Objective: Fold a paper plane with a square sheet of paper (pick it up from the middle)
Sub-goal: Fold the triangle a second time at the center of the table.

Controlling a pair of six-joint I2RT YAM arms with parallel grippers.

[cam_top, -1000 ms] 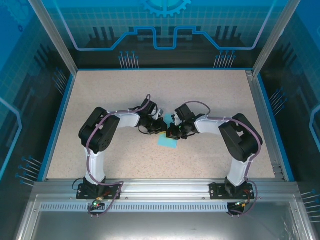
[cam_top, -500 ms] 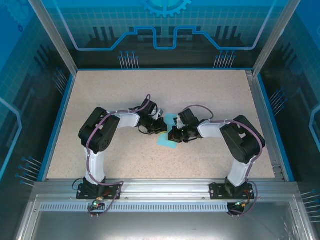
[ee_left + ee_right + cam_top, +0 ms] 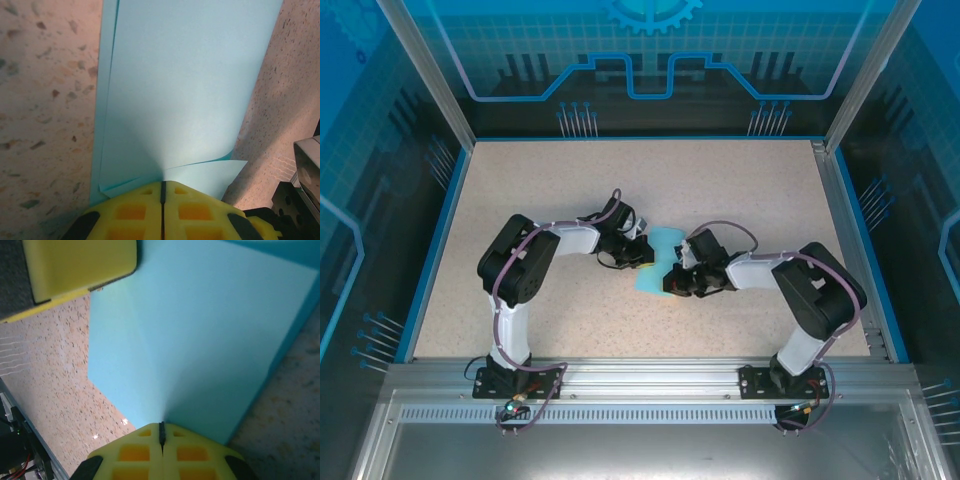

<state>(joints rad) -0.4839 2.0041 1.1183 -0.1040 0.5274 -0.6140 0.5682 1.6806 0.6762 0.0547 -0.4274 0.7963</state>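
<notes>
The square sheet of paper is light blue and lies folded in layers on the speckled table between the two arms. My left gripper is shut on its left edge; in the left wrist view the yellow fingers pinch the paper where two creased layers meet. My right gripper is shut on the paper's near right edge, and its yellow fingers press on the sheet. The left gripper's yellow finger shows at the top left of the right wrist view. The paper plane is not finished yet.
The speckled table is bounded by blue side rails and transparent walls. Part of the right arm's dark and metal body sits close at the right edge of the left wrist view.
The right arm has drawn its gripper rightward and toward the near edge, and more of the paper now shows between the grippers. The left arm has stayed in place, its jaws closing slightly.
</notes>
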